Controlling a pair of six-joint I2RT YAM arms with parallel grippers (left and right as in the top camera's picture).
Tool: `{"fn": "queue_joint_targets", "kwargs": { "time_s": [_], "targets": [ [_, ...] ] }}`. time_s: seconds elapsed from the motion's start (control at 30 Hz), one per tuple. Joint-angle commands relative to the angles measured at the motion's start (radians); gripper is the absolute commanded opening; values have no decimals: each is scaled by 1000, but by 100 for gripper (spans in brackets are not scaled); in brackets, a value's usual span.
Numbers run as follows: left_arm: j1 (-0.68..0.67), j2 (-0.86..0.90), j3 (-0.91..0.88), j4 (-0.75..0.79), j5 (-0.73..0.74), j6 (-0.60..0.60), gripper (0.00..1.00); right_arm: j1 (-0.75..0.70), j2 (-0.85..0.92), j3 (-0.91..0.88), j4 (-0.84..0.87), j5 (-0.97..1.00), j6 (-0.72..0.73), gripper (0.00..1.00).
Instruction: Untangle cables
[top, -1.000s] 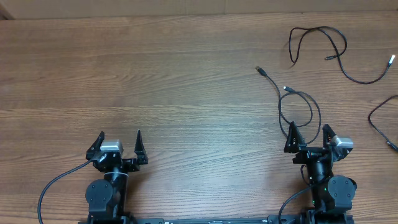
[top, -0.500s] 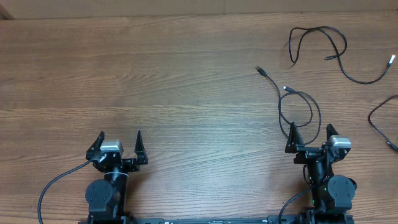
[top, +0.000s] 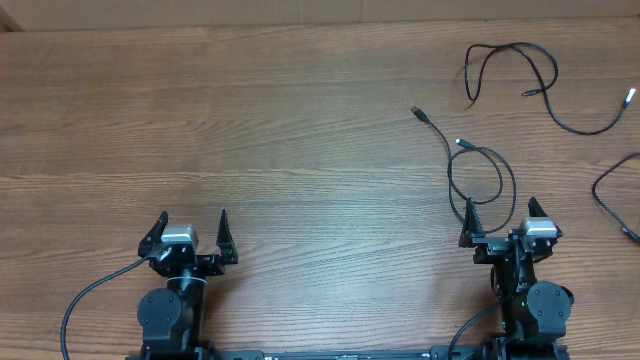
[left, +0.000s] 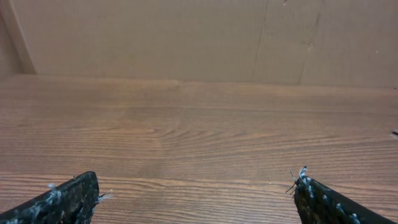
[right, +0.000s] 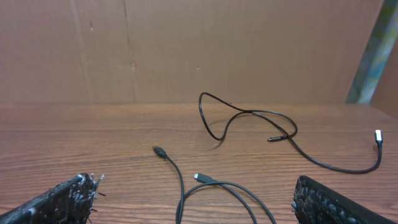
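Observation:
Three thin black cables lie apart on the right half of the wooden table. The nearest cable forms a loop with two plugs pointing far left; in the right wrist view this loop runs down between my fingers. My right gripper stands open over the loop's near end, touching nothing. A second cable curls at the far right, with a silver tip. A third cable leaves the right edge. My left gripper is open over bare wood.
A brown cardboard wall stands along the table's far edge. The table's left and middle show only wood grain. The arms' own thick black cables hang near the front edge beside each base.
The right gripper has turned slightly at the wrist, its camera housing shifting a little to the left. The left arm and the cables have not moved.

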Motion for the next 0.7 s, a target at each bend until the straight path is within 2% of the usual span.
{"fn": "queue_joint_targets", "kwargs": {
  "time_s": [0.0, 0.67],
  "targets": [
    [-2, -3, -15, 1, 7, 16, 99, -2, -3, -10, 6, 11, -12, 100],
    [-2, -3, -15, 1, 7, 16, 99, 37, -3, -10, 6, 11, -12, 100]
  ]
}}
